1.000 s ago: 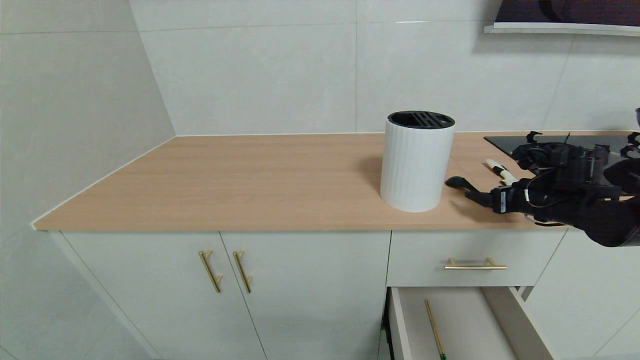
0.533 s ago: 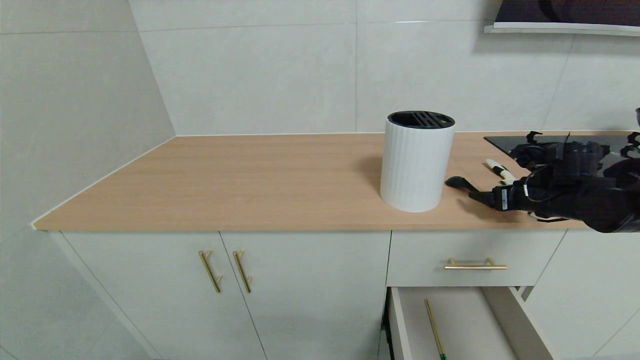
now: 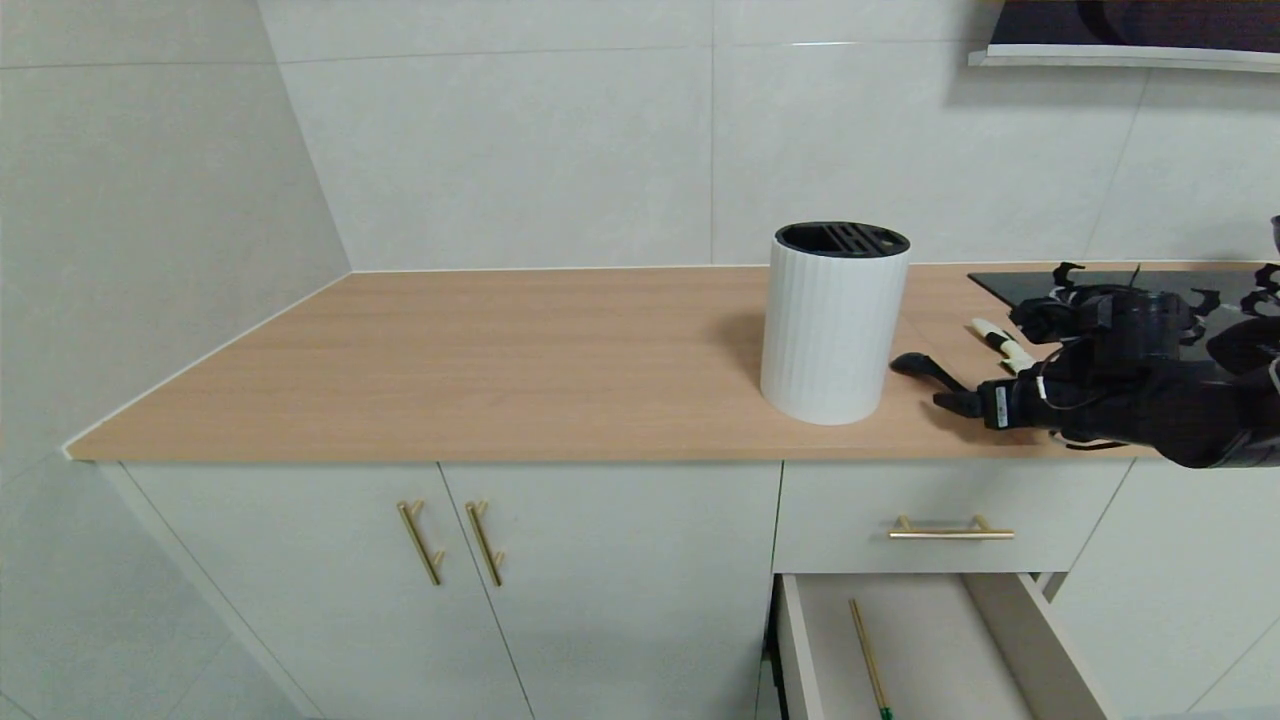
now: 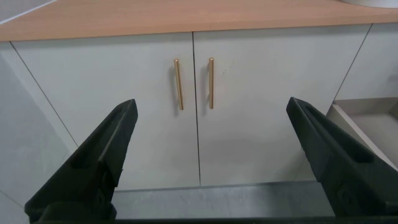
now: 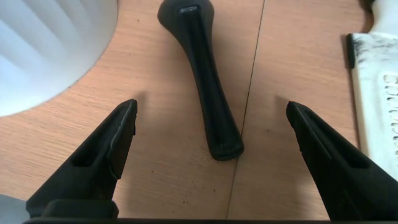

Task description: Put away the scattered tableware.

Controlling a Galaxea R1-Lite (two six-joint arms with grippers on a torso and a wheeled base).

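Right fingers: the right gripper (image 3: pixel 958 401) (image 5: pixel 211 118) is low over the tabletop (image 3: pixel 500 360), its 2 fingers (image 5: pixel 106 162) spread wide and holding nothing.
Black handle: this dark utensil handle (image 5: pixel 205 74) (image 3: pixel 915 366) lies flat on the tabletop in the gap between the 2 right fingers. It runs lengthwise away from them, its broad end farthest out, and touches neither finger.
White holder: a ribbed white cylinder with a black slotted top (image 3: pixel 832 325) (image 5: pixel 43 43) stands upright just outside one right finger, near the handle's broad end.
White-handled knife: it (image 3: pixel 1000 342) (image 5: pixel 373 99) lies flat just outside the other right finger, apart from the black handle.
Left fingers: the left gripper (image 4: pixel 211 112) has its 2 fingers (image 4: pixel 99 168) wide apart and empty, below the tabletop's edge.
Cabinet doors: 2 white doors (image 4: pixel 261 93) with 2 upright gold handles (image 4: pixel 178 84) face the left fingers, the handles framed between them.
Drawer: a drawer (image 3: pixel 1010 630) stands pulled out below the right fingers, with 1 thin gold stick (image 3: pixel 868 655) lying in it.
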